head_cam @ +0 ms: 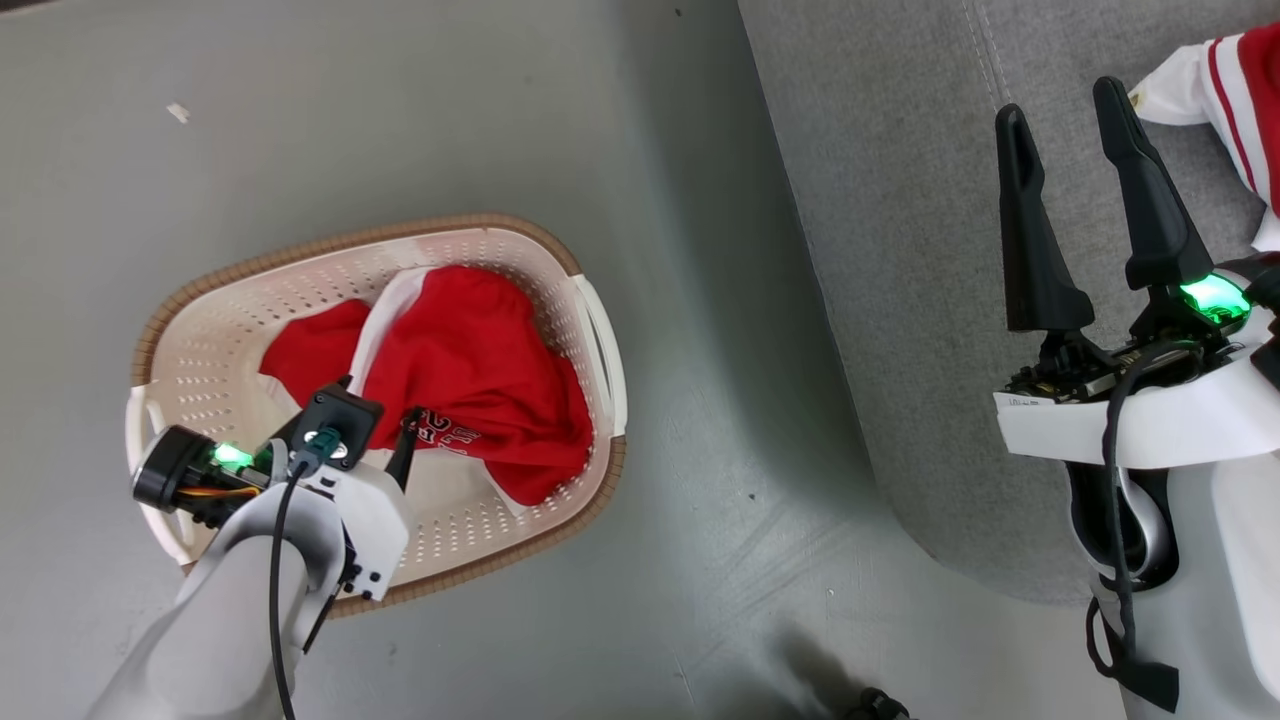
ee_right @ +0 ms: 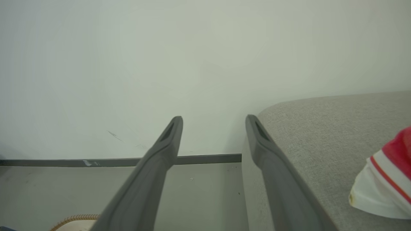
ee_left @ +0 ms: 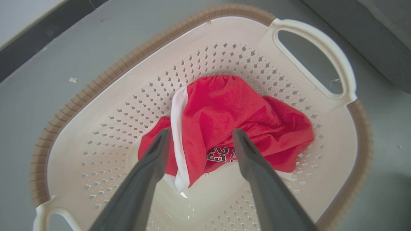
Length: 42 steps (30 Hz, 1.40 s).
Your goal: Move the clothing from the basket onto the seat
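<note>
**Left.** An oval cream plastic basket point(head_cam: 480, 245) with perforated walls, a brown rim band and white side handles stands on the smooth grey floor point(head_cam: 300, 120). Inside the basket lies 1 crumpled red garment point(head_cam: 470, 360) of soft sports fabric. It has a white side panel, and dark, white-edged lettering point(ee_left: 221, 154) shows on its lower fold. The left gripper point(ee_left: 201, 132) reaches down into the basket from its near rim. Its 2 long dark fingers are spread wide and empty, and in the left wrist view their tips straddle the white panel and the lettering. Whether the tips touch the fabric cannot be told.

**Centre.** A strip of bare floor lies to the right of the basket.

**Right.** Beyond that strip is the large grey fabric-upholstered seat point(head_cam: 900, 250), with a rounded edge and a stitched seam, well apart from the basket. The right gripper point(head_cam: 1060, 98) hangs over the seat with its 2 fingers wide apart, holding nothing. Farthest from the basket, a second garment point(head_cam: 1230, 90), red and white with red stripe trim, rests on the seat just beside the right-hand finger. In the right wrist view a pale wall point(ee_right: 192, 48) and a dark skirting strip point(ee_right: 205, 158) stand behind the fingers.
</note>
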Tool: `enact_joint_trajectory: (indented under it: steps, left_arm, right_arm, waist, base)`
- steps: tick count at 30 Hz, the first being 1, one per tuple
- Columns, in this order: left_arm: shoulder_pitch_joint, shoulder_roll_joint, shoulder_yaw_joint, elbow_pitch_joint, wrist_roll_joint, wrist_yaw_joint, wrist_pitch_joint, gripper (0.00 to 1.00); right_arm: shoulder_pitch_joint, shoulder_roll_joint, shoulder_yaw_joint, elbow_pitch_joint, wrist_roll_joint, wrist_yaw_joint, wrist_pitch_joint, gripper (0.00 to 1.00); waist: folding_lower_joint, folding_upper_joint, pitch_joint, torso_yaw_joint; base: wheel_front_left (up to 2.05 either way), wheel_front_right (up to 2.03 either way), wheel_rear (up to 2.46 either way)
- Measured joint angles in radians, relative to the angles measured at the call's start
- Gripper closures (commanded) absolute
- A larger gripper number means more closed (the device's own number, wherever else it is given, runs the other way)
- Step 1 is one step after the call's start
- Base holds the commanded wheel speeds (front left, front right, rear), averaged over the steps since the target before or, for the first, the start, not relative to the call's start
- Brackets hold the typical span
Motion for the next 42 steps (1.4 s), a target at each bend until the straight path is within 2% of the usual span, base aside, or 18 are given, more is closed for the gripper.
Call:
enact_joint_trajectory:
  steps: [20,25,42]
  left_arm:
    - [-0.095,0.033,0.013,0.122,0.024,0.010,0.014,0.00]
    - [-0.121,0.058,0.025,0.152,0.024,0.011,0.015,0.00]
    - [-0.205,0.082,0.053,0.221,0.033,0.062,0.015,0.00]
  right_arm:
    - [-0.086,0.000,0.003,-0.021,0.049,0.000,0.000,0.00]
    - [-0.120,0.000,0.003,-0.032,0.062,0.000,0.000,0.00]
    - [-0.163,0.000,0.011,-0.055,0.077,0.000,0.000,0.00]
  waist:
    - [0.0000,0.0000,0.132,-0.076]
    - [0.0000,0.0000,0.164,-0.095]
    - [0.0000,0.0000,0.257,-0.134]
  base:
    - [0.00,0.00,0.00]
    - [0.00,0.00,0.00]
    - [0.00,0.00,0.00]
